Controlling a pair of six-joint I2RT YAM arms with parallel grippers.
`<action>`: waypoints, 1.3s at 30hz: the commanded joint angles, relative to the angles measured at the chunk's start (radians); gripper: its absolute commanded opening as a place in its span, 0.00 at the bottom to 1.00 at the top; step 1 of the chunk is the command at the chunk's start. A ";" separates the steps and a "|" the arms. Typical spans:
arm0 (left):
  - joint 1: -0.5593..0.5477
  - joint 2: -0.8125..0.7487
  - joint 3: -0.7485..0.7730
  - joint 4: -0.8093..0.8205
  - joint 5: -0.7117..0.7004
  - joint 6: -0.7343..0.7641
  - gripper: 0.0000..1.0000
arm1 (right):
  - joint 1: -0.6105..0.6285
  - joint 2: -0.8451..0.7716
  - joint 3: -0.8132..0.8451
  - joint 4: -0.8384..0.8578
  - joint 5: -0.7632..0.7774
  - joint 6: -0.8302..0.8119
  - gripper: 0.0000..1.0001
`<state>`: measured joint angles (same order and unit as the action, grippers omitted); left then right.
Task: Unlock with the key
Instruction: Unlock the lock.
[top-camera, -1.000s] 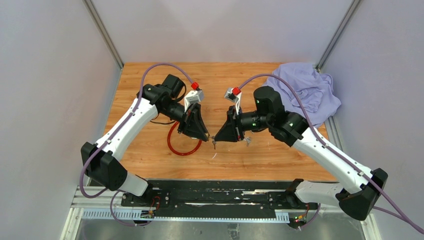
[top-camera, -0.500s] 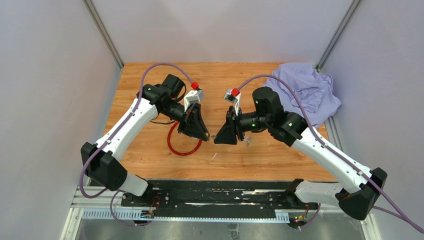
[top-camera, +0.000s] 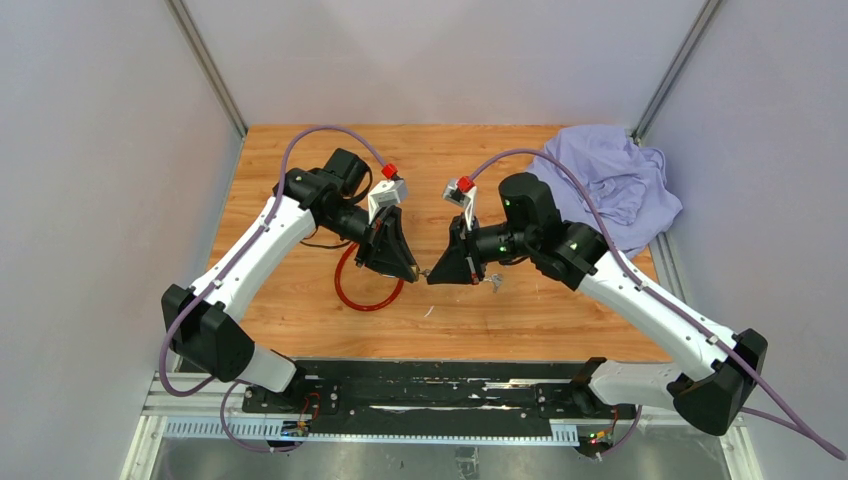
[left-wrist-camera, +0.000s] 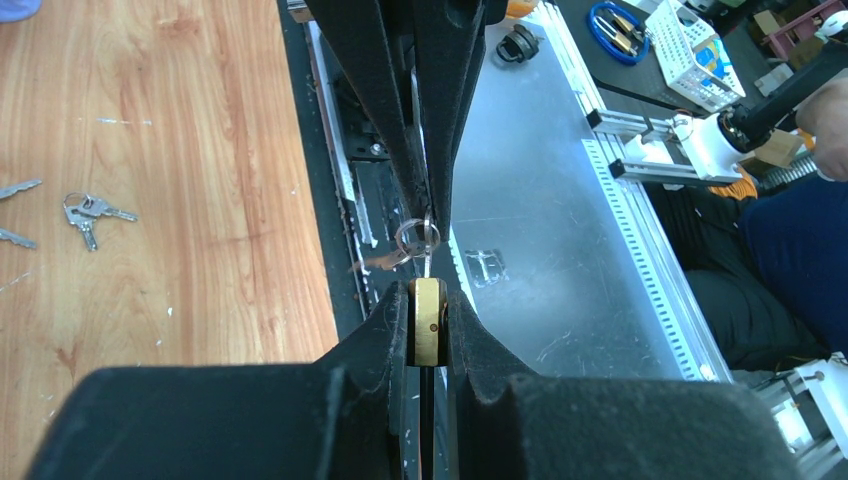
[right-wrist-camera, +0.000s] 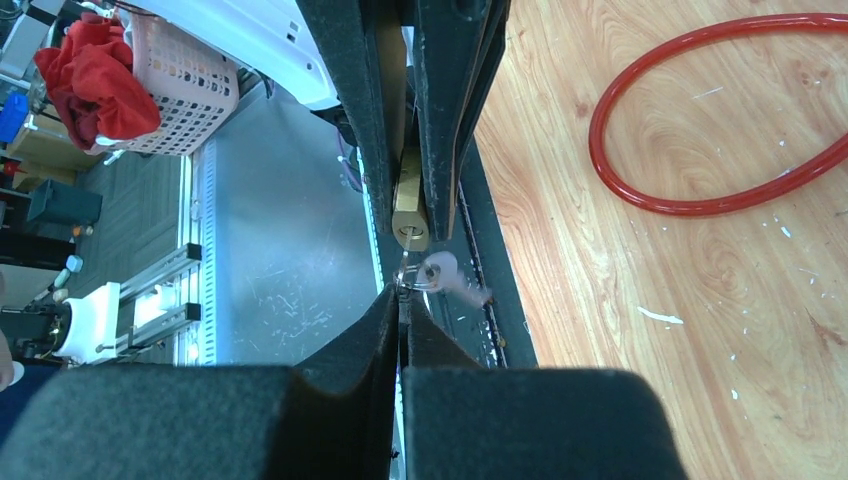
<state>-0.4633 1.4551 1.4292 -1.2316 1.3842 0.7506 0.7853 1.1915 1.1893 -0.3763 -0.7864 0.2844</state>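
My left gripper (top-camera: 411, 271) is shut on a small brass padlock (left-wrist-camera: 430, 322), clamped edge-on between its fingers and held above the table. My right gripper (top-camera: 433, 277) faces it tip to tip and is shut on a key (left-wrist-camera: 427, 264) whose blade meets the padlock's keyhole end. The key's ring (left-wrist-camera: 418, 238) hangs at the joint. In the right wrist view the padlock (right-wrist-camera: 410, 215) sits just beyond my shut right gripper (right-wrist-camera: 402, 293), with the ring (right-wrist-camera: 436, 272) beside it. How deep the key sits in the lock is hidden.
A red cable loop (top-camera: 366, 291) lies on the wooden table (top-camera: 300, 160) under the left gripper. Spare keys (left-wrist-camera: 86, 212) lie on the wood by the right gripper. A crumpled purple cloth (top-camera: 612, 185) fills the back right corner. A black rail (top-camera: 430, 385) runs along the near edge.
My right gripper has sunk very slightly and closed the small gap between its fingers. The left arm has held still.
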 joint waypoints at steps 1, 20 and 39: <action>0.000 -0.016 0.031 0.008 0.033 0.000 0.00 | -0.003 0.000 -0.005 0.062 -0.037 0.025 0.01; 0.000 -0.007 0.029 0.007 0.047 0.001 0.00 | 0.037 0.064 0.038 0.052 -0.013 0.009 0.01; 0.002 -0.016 0.027 0.008 -0.016 0.006 0.00 | 0.036 0.031 0.070 0.004 0.021 0.009 0.53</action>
<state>-0.4522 1.4559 1.4353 -1.2533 1.3308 0.7521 0.8417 1.2793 1.2366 -0.3878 -0.7822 0.3065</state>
